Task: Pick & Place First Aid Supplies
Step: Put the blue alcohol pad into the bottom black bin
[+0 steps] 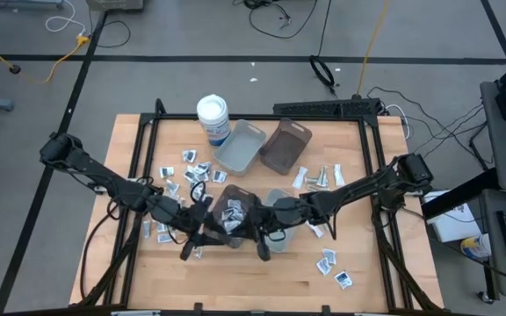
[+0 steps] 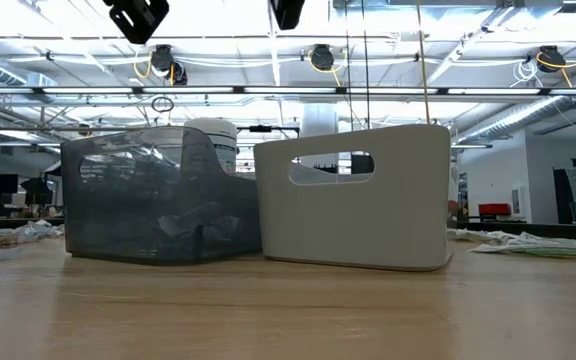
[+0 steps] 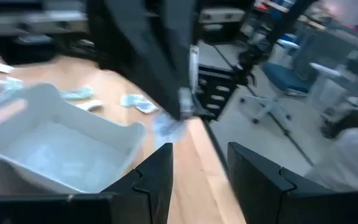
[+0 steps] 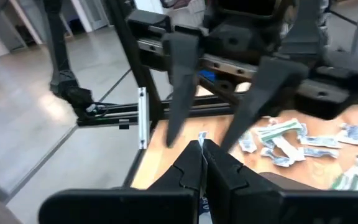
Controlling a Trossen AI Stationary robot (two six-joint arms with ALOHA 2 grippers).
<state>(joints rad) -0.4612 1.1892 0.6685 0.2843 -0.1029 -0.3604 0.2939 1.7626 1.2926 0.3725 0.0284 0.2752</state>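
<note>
Packets [image 1: 332,263] lie loose near the table's five o'clock corner. Just beyond, at about six o'clock from the centre, the right gripper [image 4: 202,155] is pinched shut on one thin pale packet [image 4: 201,138], holding it between the half-open, empty jaws of the left gripper [image 3: 199,155]. If one lets go before the other grips, the flimsy packet could fold, slip, and miss the dark tray [image 1: 234,190] beside them. Farther off at eleven o'clock, a swinging arm could scatter more packets or topple the tub [image 1: 212,118].
</note>
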